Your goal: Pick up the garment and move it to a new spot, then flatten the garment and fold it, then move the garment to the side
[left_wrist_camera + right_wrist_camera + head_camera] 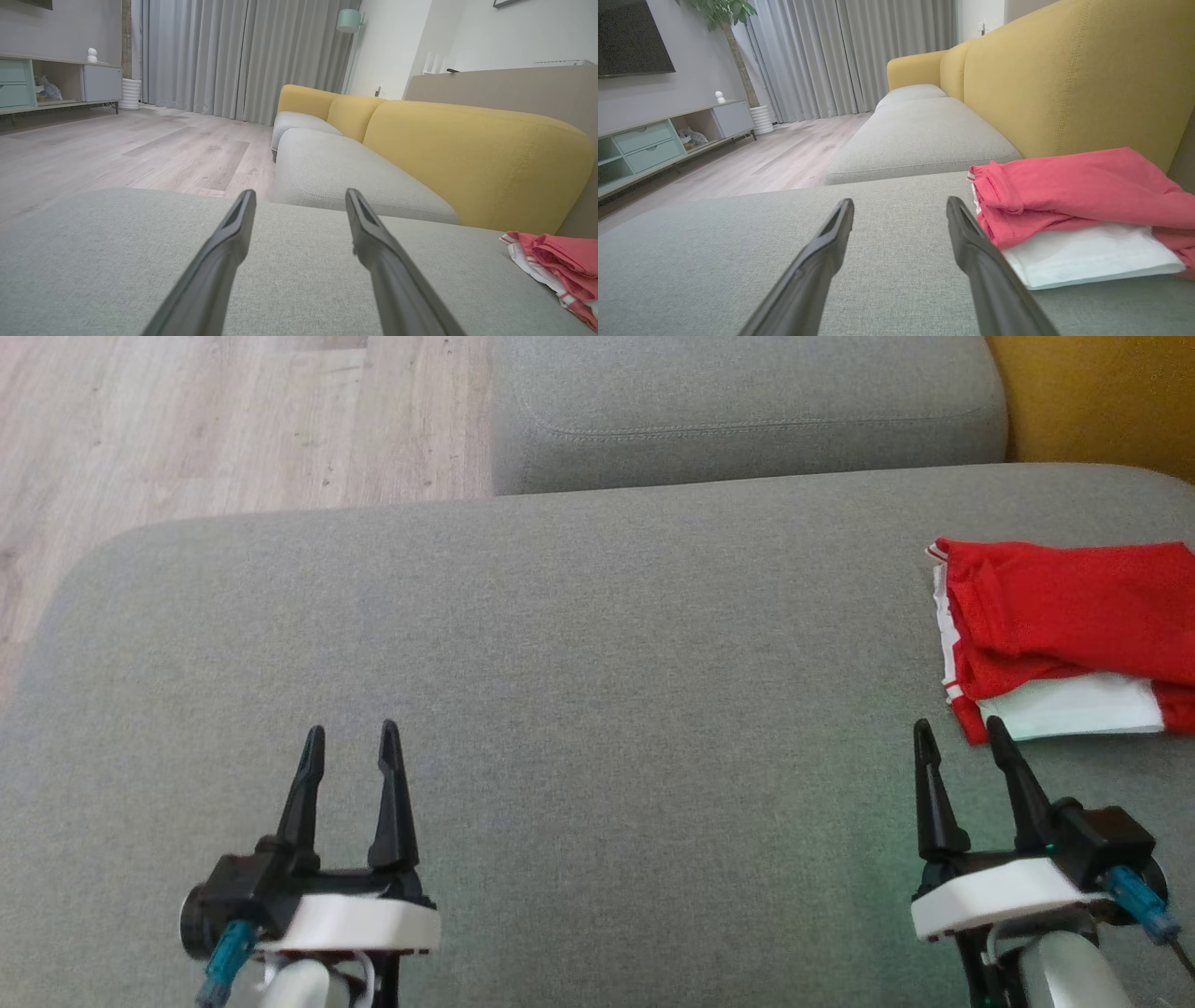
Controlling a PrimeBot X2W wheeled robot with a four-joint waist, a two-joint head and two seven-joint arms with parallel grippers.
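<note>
Head view: the left gripper (353, 728) is hovering over the lower left of a grey seat cushion (579, 644), its two dark fingers standing wide apart and holding nothing; the right gripper (959, 723) is hovering at the lower right, likewise spread wide and empty; the garment (1074, 607), red with white panels and folded into a rough rectangle, is lying at the cushion's right edge, its near corner just beside the right gripper's outer fingertip, though whether the two are touching cannot be told; a second cushion (747, 411) is sitting beyond the first, with pale wooden floor (233, 420) at upper left and a yellow backrest (1102, 392) at upper right.

Left wrist view: the left gripper's fingers are pointing across the grey fabric with open space between them; the garment is lying well off to the right, at the foot of the backrest; grey curtains (224, 56), a pale green lamp (349, 21) and a low cabinet (56, 84) are standing across the room.

Right wrist view: the right gripper's fingers are reaching along the cushion, parted wide with nothing between them; the garment is lying just right of the right-hand finger, red layers bunching on top of a flat white one; a television (630, 37) is hanging above the cabinet, and a plant (724, 9) is standing by the curtains.
</note>
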